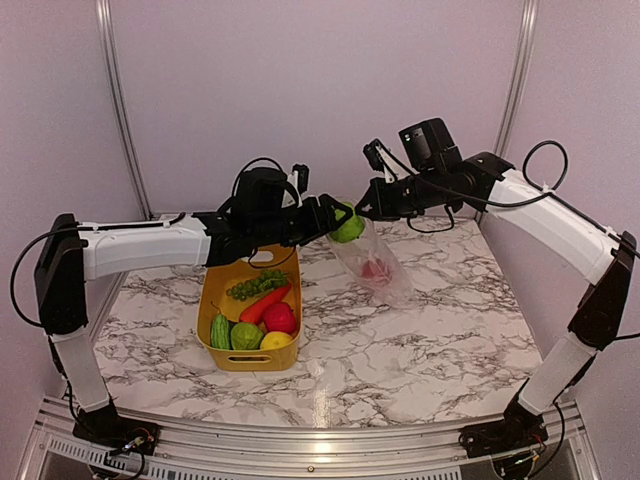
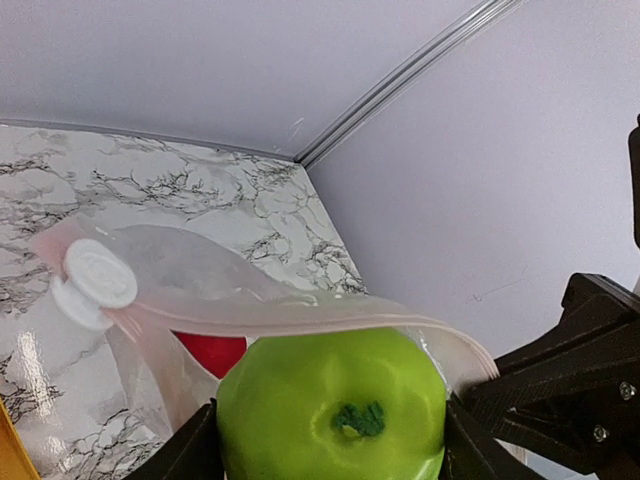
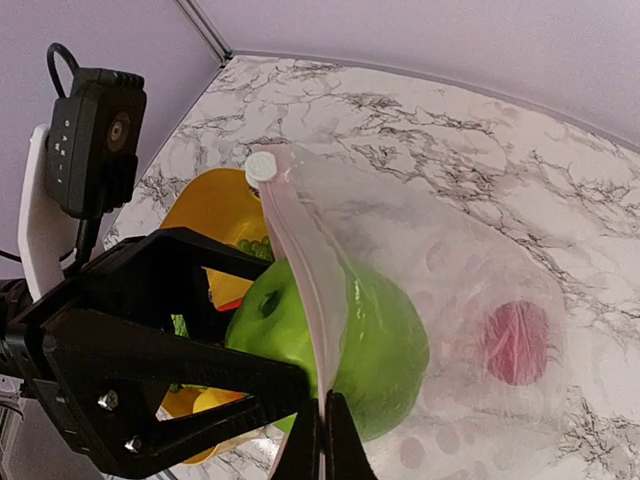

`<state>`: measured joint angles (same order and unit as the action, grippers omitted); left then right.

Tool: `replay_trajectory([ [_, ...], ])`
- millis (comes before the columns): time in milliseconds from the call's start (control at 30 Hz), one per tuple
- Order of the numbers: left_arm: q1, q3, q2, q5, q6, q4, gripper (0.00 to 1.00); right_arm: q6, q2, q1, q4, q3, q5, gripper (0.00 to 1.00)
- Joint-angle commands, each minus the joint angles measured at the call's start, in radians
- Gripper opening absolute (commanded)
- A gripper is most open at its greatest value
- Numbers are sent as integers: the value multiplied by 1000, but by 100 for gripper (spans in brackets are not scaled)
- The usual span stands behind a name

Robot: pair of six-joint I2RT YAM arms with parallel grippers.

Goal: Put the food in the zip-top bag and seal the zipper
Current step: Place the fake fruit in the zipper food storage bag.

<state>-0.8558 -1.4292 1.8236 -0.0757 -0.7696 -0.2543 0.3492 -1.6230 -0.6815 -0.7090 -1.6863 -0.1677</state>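
Marble table (image 1: 420, 340) stands between pale purple walls (image 1: 300, 80). Near the front, a yellow bin (image 1: 212, 300) holds food (image 1: 262, 310). Farther back, the left hand (image 1: 343, 224) reaches out flat, clamped on a green apple (image 1: 350, 230) at the mouth of the zip-top bag (image 1: 392, 275). The right hand (image 1: 366, 207) is pinched tight on the zipper (image 3: 300, 260), holding it up. Only the wrist views show the zipper's white slider (image 2: 95, 280).

Pale lilac walls (image 1: 300, 80), silver corner posts (image 1: 119, 100), grey-veined white marble tabletop (image 1: 420, 340), metal rail (image 1: 300, 440) at near edge
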Motion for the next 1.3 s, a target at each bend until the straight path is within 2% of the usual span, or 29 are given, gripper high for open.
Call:
replay_trajectory([
  [0,-3,-115,64,44,23,159,18,12,7,-9,22,-46,-32,0],
  [100,-3,-162,93,54,6,206,22,12,3,-10,22,-52,-34,0],
  [267,-3,-223,122,34,-20,236,53,17,7,-9,29,-48,-35,0],
  [333,-3,-234,115,39,-19,252,74,18,9,-9,30,-47,-27,0],
  [433,-4,-232,83,47,2,250,86,16,12,-8,32,-41,-16,0],
  [467,-4,-232,70,48,8,252,93,16,13,-8,33,-36,-12,0],
  [533,-4,-231,42,41,26,244,97,16,17,-8,38,-22,-8,0],
  [733,-4,-176,-78,40,45,253,99,26,26,-7,69,20,-12,0],
  [967,-3,-76,-163,114,39,454,99,33,27,-8,104,65,-34,0],
  [1000,-3,-69,-162,113,33,483,95,33,26,-8,106,67,-36,0],
  [1167,-1,-81,-116,9,9,537,54,24,21,-10,108,72,-40,0],
  [1267,1,-123,-61,-12,-10,561,41,22,16,-9,111,73,-50,0],
])
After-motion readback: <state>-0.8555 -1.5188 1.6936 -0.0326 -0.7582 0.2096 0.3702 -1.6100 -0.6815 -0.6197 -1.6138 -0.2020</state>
